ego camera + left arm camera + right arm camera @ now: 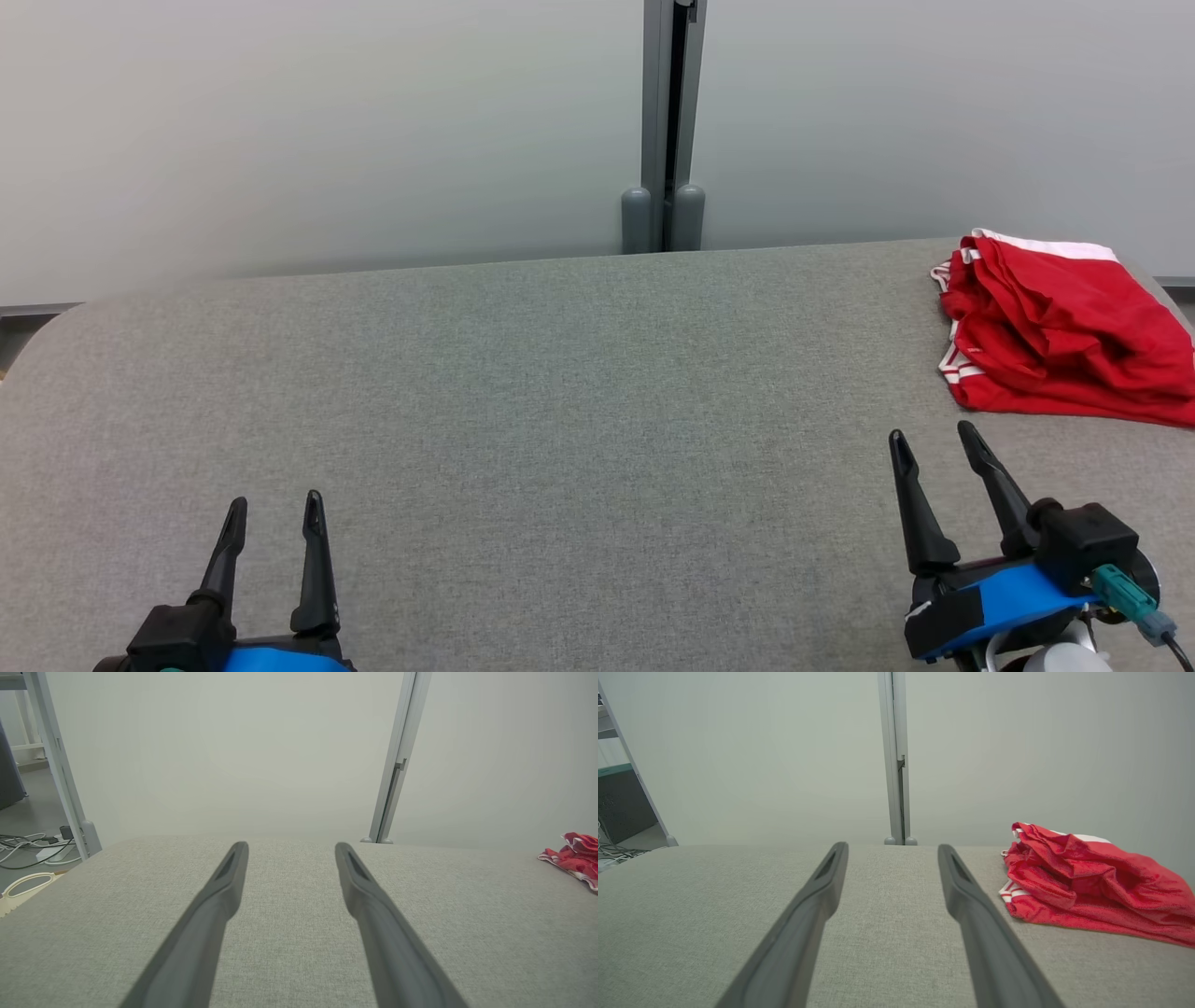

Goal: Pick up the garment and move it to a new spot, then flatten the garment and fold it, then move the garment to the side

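Before a pale wall [327, 121], we face a grey fabric table [523, 392] with the crumpled red garment [1055, 327] at its far right corner, lying crosswise. It sits ahead and right of our right gripper [932, 431], well apart from our left gripper [275, 499]; both stand spread, empty.

Grey fabric table [523, 392] spread wide | pale wall panels [327, 121] right behind, meeting at a grey post [655, 93] | cables [28, 841] tangled on the floor [28, 807] beside a metal frame leg [63, 772]
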